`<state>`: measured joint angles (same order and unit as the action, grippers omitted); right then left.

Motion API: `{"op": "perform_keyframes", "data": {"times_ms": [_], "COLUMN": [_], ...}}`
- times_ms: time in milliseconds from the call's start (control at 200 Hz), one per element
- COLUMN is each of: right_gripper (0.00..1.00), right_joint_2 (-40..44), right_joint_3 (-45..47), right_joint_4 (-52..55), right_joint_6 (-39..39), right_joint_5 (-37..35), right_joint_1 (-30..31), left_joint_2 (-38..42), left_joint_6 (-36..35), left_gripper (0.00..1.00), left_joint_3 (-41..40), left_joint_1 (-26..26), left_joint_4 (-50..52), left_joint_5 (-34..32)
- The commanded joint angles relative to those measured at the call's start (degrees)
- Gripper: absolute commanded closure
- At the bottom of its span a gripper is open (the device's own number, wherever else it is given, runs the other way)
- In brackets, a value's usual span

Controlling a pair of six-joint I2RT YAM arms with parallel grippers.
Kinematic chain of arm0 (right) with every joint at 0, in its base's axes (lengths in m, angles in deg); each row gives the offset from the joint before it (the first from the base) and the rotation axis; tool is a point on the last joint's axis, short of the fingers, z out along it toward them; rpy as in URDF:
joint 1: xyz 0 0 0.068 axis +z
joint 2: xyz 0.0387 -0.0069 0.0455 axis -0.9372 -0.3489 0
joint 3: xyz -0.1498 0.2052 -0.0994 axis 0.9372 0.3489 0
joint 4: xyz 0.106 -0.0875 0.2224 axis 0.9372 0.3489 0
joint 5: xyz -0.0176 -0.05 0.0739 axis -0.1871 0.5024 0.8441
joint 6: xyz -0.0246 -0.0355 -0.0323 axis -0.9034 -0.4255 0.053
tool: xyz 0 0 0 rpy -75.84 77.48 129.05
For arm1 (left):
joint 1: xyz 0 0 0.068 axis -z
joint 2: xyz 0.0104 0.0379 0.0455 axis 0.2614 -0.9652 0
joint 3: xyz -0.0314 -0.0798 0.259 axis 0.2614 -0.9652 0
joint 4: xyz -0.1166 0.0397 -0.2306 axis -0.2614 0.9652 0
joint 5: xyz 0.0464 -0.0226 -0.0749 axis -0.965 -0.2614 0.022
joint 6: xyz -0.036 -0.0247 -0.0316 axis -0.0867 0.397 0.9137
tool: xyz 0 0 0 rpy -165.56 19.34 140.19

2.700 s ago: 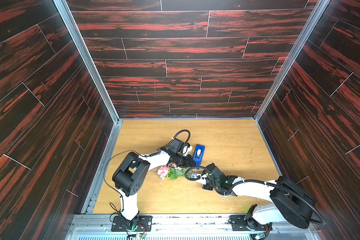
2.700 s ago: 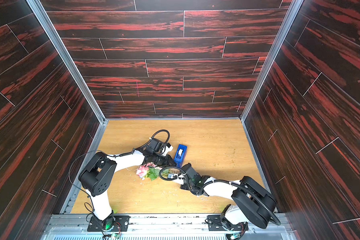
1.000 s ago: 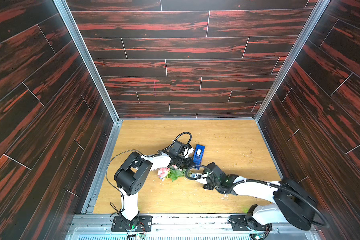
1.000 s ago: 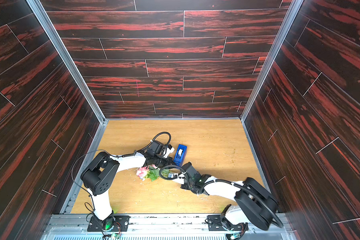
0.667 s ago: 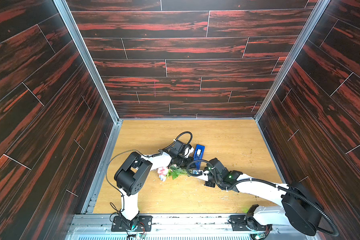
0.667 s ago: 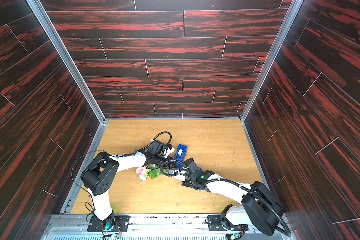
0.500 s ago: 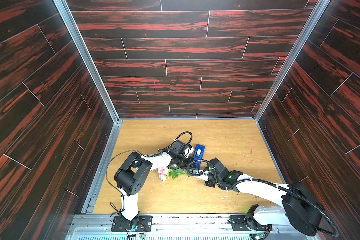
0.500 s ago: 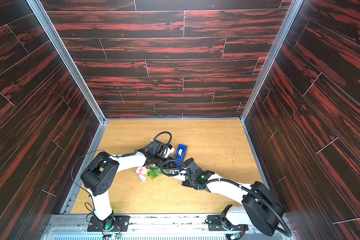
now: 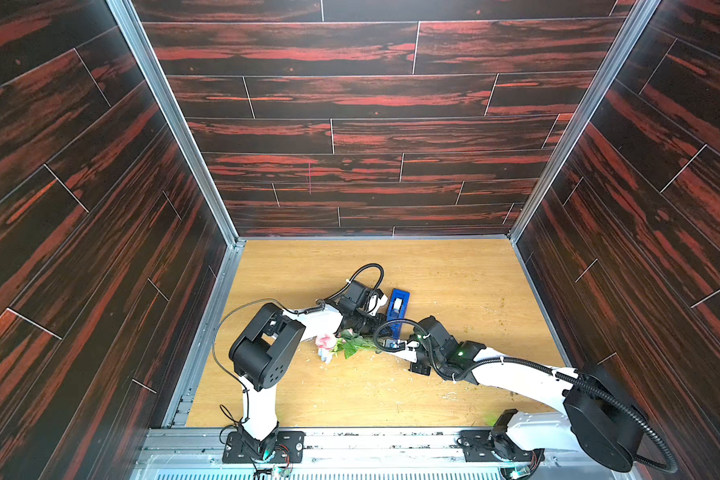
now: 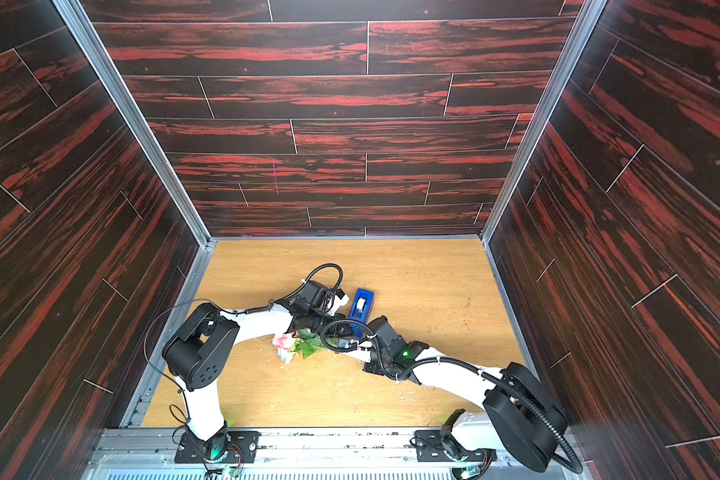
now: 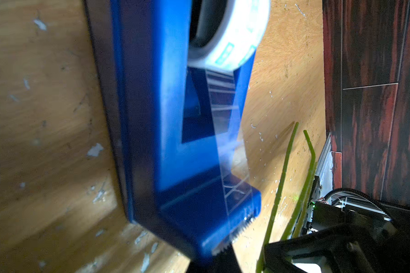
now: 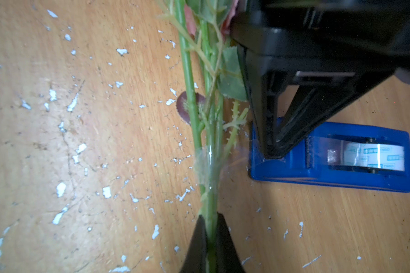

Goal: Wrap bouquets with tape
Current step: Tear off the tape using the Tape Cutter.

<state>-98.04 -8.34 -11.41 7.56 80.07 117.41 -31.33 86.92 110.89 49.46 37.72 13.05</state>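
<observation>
On the wooden table (image 9: 454,282), right gripper (image 12: 210,234) clamps the bouquet (image 9: 327,341), left gripper (image 12: 272,152) closed at the tape dispenser (image 12: 341,176)

Lab cell: panelled walls (image 9: 350,104), aluminium frame (image 9: 173,120)

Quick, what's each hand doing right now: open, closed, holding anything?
Left hand: closed, tips at the cutter end of the blue tape dispenser; what it grips, if anything, cannot be told.
Right hand: closed on the rose stems.
</observation>
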Motion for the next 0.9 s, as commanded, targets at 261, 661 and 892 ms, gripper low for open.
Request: {"op": "perform_keyframes", "data": {"times_ms": [261, 661, 892], "right_gripper": [1.0, 1.0, 1.0], "right_joint_2": [-3.7, -5.5, -5.6], "right_joint_3": [1.1, 1.3, 1.1], "right_joint_4": [-3.9, -6.0, -6.5], "right_joint_6": [-0.4, -0.7, -0.8], "right_joint_5": [3.7, 3.1, 3.1], "right_joint_1": [0.5, 0.2, -0.3], "left_joint_2": [-8.9, -11.7, -13.9], "left_joint_6": [0.8, 0.4, 0.1], "left_gripper": [1.0, 1.0, 1.0], "left_joint_3": [-4.4, -5.9, -5.0], "left_joint_1": [-0.6, -0.4, -0.4], "left_joint_4": [4.5, 5.3, 6.6], "left_joint_5": [-12.3, -15.0, -16.4]}}
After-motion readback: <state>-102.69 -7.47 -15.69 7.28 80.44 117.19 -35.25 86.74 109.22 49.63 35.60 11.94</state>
